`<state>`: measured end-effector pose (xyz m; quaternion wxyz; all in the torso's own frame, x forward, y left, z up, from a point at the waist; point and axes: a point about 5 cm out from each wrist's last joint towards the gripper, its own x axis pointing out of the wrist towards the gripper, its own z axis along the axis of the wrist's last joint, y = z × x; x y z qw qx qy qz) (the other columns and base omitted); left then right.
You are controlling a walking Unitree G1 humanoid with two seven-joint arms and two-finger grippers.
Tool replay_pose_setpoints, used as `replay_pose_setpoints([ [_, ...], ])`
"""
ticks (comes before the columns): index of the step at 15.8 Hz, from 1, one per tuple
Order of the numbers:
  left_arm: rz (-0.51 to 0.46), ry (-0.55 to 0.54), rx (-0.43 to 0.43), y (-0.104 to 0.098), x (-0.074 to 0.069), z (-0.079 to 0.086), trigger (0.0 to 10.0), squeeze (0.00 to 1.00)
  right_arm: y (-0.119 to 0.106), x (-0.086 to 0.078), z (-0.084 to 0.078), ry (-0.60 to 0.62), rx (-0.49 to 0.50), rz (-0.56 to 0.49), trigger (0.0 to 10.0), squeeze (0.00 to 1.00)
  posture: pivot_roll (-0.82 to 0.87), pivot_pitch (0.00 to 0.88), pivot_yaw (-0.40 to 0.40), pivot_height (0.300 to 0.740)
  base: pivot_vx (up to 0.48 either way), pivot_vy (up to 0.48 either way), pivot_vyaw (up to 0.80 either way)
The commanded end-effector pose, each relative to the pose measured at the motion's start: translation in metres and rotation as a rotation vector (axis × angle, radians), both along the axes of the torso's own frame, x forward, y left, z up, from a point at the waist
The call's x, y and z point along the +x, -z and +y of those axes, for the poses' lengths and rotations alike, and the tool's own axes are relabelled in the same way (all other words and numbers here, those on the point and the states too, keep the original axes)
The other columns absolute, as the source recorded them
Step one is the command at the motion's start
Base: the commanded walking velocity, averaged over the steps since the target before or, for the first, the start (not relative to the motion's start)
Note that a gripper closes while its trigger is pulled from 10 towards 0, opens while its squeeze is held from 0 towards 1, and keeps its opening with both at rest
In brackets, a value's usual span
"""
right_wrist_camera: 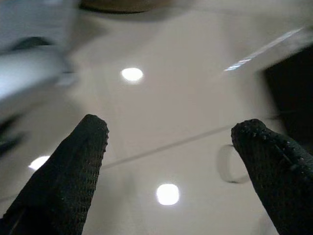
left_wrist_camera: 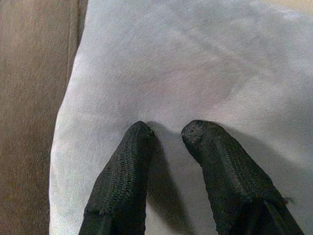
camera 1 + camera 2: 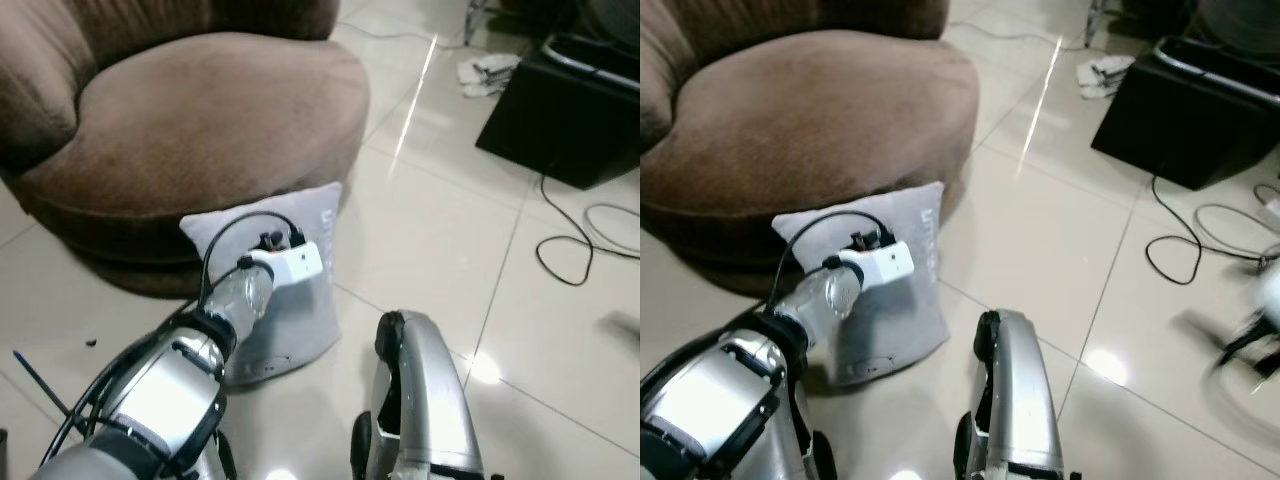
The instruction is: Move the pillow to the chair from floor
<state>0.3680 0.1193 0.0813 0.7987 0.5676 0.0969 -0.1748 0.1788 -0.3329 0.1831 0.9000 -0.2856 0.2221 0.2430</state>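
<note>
A grey pillow (image 3: pixel 312 310) stands on the tiled floor, leaning against the front of a brown plush chair (image 3: pixel 200 120). My left arm reaches forward to it, its white wrist housing (image 3: pixel 290 264) over the pillow's upper face. In the left wrist view the left gripper (image 2: pixel 168 132) is open by a narrow gap, both fingertips touching the pillow (image 2: pixel 186 63) fabric, with the chair's brown side (image 2: pixel 29 98) beside it. My right arm (image 3: pixel 425 400) is held well above the floor. The right gripper (image 1: pixel 171 132) is open wide over bare tiles, holding nothing.
A black box (image 3: pixel 560 110) stands on the floor at the right, with black cables (image 3: pixel 570 250) trailing in front of it. A crumpled white cloth (image 3: pixel 485 70) lies behind. The glossy tile floor (image 3: pixel 430 230) lies open to the right of the pillow.
</note>
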Motion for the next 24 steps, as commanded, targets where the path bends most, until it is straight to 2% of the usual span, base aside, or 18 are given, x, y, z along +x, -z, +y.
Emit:
replay_pose_setpoints([
  [1, -0.051, -0.039, -0.021, -0.012, 0.007, 0.004, 10.0, 0.00, 0.008, -0.004, 0.001, -0.010, -0.006, 0.040, 10.0, 0.00, -0.45, 0.119, -0.072, 0.383, 0.000, 0.000, 0.00],
  [4, -0.120, -0.085, -0.065, -0.028, 0.015, 0.018, 10.0, 0.00, 0.023, -0.010, 0.004, -0.008, 0.031, 0.091, 10.0, 0.00, -0.44, 0.115, -0.072, 0.383, 0.000, 0.000, 0.00],
  [9, -0.176, -0.106, -0.051, -0.048, 0.024, 0.031, 10.0, 0.00, 0.041, -0.022, 0.007, 0.009, 0.054, 0.138, 10.0, 0.00, -0.44, 0.107, -0.075, 0.383, 0.000, 0.000, 0.00],
  [13, -0.179, -0.111, -0.063, -0.052, 0.026, 0.030, 10.0, 0.00, 0.045, -0.029, 0.009, 0.022, 0.062, 0.158, 10.0, 0.00, -0.46, 0.107, -0.075, 0.383, 0.000, 0.000, 0.00],
  [16, -0.189, -0.090, -0.029, -0.049, 0.025, 0.021, 10.0, 0.00, 0.052, -0.036, 0.014, 0.026, 0.072, 0.178, 10.0, 0.00, -0.47, 0.121, -0.076, 0.383, 0.000, 0.000, 0.00],
  [17, -0.196, -0.077, -0.007, -0.048, 0.025, 0.019, 10.0, 0.40, 0.054, -0.037, 0.017, 0.021, 0.076, 0.183, 10.0, 0.00, -0.47, 0.121, -0.076, 0.383, 0.000, 0.000, 0.00],
  [18, -0.195, -0.071, 0.003, -0.047, 0.024, 0.018, 10.0, 1.00, 0.055, -0.038, 0.018, 0.021, 0.078, 0.186, 10.0, 0.00, -0.47, 0.121, -0.076, 0.383, 0.000, 0.000, 0.00],
  [20, -0.145, -0.062, -0.016, -0.042, 0.023, 0.015, 10.0, 1.00, 0.057, -0.042, 0.017, 0.024, 0.078, 0.199, 10.0, 0.00, -0.47, 0.128, -0.077, 0.383, 0.000, 0.000, 0.00],
  [24, -0.139, -0.046, 0.003, -0.039, 0.021, 0.011, 10.0, 1.00, 0.063, -0.049, 0.019, 0.029, 0.073, 0.223, 10.0, 0.00, -0.47, 0.132, -0.078, 0.383, 0.000, 0.000, 0.00],
])
